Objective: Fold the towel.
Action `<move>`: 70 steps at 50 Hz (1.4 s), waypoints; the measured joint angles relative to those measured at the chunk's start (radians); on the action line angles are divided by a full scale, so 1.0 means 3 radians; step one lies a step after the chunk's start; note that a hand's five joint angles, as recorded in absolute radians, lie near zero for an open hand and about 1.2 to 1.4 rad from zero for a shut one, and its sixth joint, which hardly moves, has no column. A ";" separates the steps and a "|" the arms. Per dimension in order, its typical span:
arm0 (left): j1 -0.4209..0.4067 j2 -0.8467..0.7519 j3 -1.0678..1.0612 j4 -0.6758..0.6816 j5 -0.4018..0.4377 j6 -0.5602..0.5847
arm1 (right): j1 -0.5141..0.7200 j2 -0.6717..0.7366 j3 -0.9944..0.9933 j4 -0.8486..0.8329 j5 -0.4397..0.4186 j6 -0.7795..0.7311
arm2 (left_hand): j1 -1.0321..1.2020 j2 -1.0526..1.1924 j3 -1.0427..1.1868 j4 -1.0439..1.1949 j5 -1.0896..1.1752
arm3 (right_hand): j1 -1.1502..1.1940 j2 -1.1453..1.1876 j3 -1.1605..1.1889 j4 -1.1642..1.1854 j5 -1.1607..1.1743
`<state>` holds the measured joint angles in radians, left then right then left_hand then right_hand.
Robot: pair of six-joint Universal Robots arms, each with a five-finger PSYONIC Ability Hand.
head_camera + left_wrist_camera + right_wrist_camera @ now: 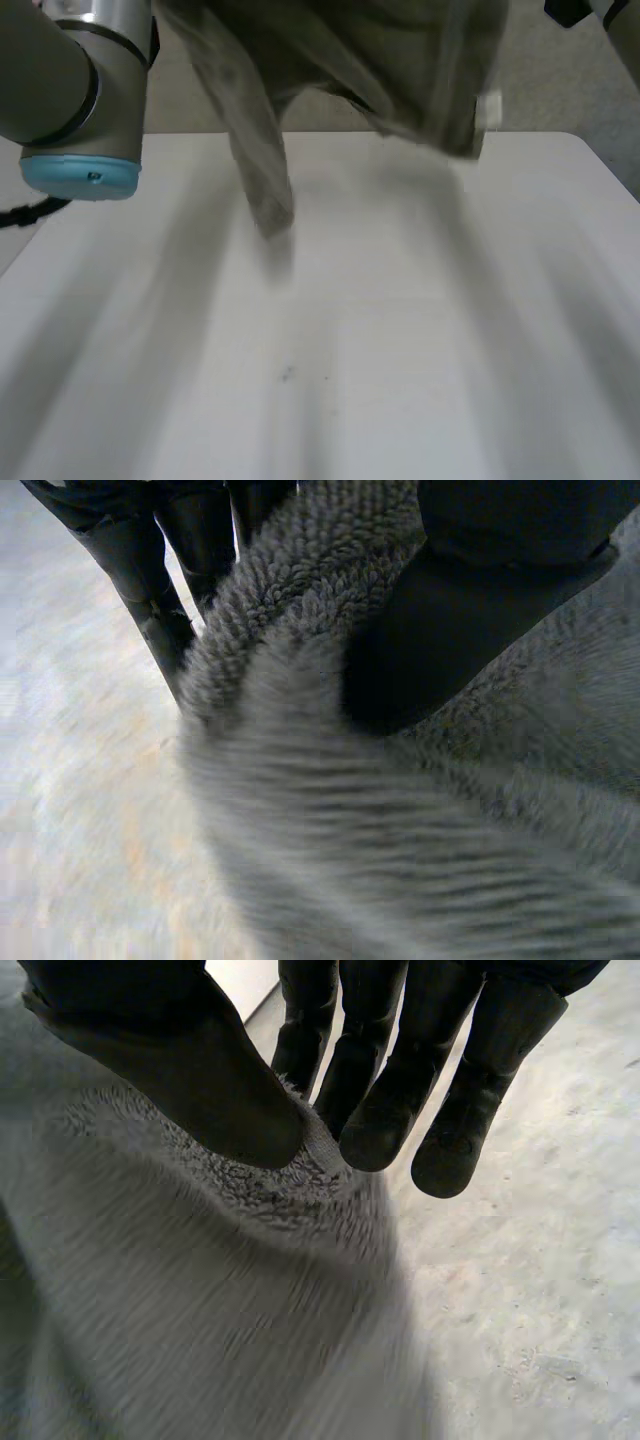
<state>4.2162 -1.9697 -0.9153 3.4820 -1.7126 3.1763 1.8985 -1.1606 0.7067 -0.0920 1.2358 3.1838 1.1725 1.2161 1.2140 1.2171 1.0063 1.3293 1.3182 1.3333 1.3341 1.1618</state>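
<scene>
Currently, you have the grey terry-cloth towel (400,70) held up above the flat white table (400,350), hung between both hands.

Left hand. You will see that the black left hand (480,590) is closed on the towel. In the left wrist view its thumb lies across the near face of the pile, and its fingers (150,590) run down the far face, so the cloth is pinched between them. Below the thumb tip the towel falls away in one broad fold.

Right hand. The black right hand (190,1070) is likewise closed on the towel. In the right wrist view its thumb presses onto the hemmed edge of the cloth and its fingers (380,1110) stand against the other side of that edge. The pinch sits at the fingertips, not in the palm. Beyond the fingers lies a mottled grey floor (540,1260).

Head view. The towel hangs as a bunched sheet. A narrow drape on the left hand's side hangs lowest; you cannot tell whether its tip touches the table. A small white label (487,110) shows at the towel's edge on the right hand's side. The grey left arm (70,80), with its light-blue cap, stands just beside the towel
</scene>
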 measured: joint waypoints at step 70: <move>-0.0008 -0.0698 -0.1308 -0.1492 0.1529 0.2073 | -0.0235 -0.0436 0.4007 0.0510 -0.0166 -0.2720 | -0.1787 -0.1928 -0.1922 -0.1932 -0.1818 | 0.0000 0.0001 -0.0001 0.0000 0.0001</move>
<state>4.2136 -2.1792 -1.3076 3.0343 -1.2538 3.7982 1.8279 -1.2913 1.9088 0.0610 1.1858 2.3678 0.6365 0.6376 0.6376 0.6373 0.4608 1.3293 1.3185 1.3331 1.3341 1.1621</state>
